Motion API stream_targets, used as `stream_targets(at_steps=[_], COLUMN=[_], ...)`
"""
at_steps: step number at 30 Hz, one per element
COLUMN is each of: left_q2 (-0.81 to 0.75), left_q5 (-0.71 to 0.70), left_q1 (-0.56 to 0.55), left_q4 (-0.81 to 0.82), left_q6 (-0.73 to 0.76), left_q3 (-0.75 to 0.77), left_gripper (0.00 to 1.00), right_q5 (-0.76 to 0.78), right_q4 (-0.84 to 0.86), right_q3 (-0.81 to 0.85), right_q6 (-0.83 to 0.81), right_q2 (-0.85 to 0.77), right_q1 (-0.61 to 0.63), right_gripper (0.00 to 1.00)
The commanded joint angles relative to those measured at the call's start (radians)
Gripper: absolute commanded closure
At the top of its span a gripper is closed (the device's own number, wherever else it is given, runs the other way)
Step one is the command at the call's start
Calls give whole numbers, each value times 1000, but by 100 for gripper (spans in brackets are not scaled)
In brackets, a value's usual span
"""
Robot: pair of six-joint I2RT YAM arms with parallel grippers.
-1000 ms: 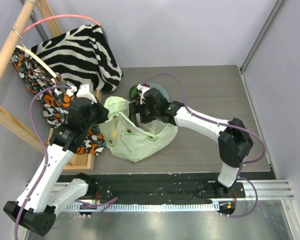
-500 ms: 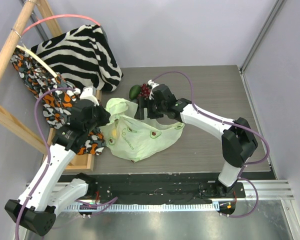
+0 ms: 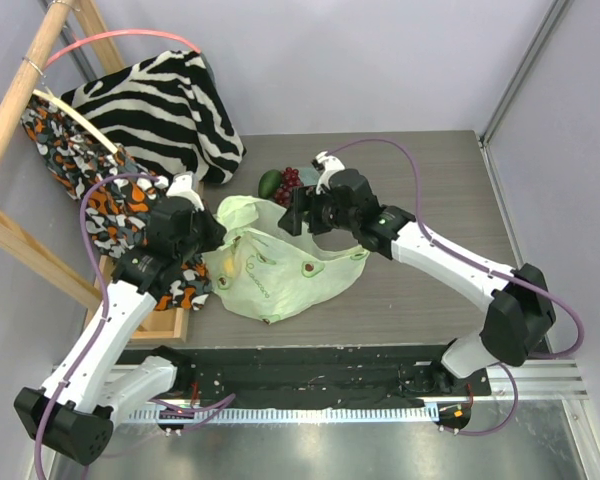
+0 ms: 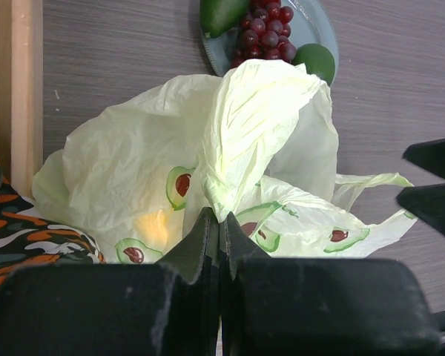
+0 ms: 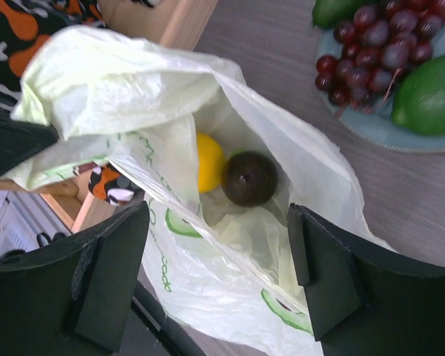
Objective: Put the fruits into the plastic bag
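Left pincer: clamped on a raised fold of the plastic bag, which lies crumpled on the worktop.
Bag interior: lemon touching dark round fruit.
Right pincer: fingers apart, above the open bag mouth, holding nothing.
Plate: avocado, grape bunch, lime, just beside the bag.

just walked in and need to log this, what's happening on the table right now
The left pincer is shut on a fold of the plastic bag, holding it up. The right pincer hangs open and empty over the bag's mouth. The lemon and the dark round fruit lie inside; the avocado, grape bunch and lime sit on the plate.
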Motion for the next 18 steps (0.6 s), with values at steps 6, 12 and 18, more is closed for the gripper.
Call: stream_targets(at_steps=[6,12,18], left_q2=[-1,-4,-1], left_q5=[7,3,-9], left_q1=[6,6,6], left_q4=[-1,-7,1], left_q6=[-30,-30,-30], left_q3=[-13,-14,-5], left_gripper=[100,100,100], right_q5=[113,156,153], right_q4=[9,-121,-227], right_q3=[54,157,239], right_q6=[39,12,18], right_q2=[2,67,153], right_q1=[-58,-144,-212], right_gripper=[17,17,17])
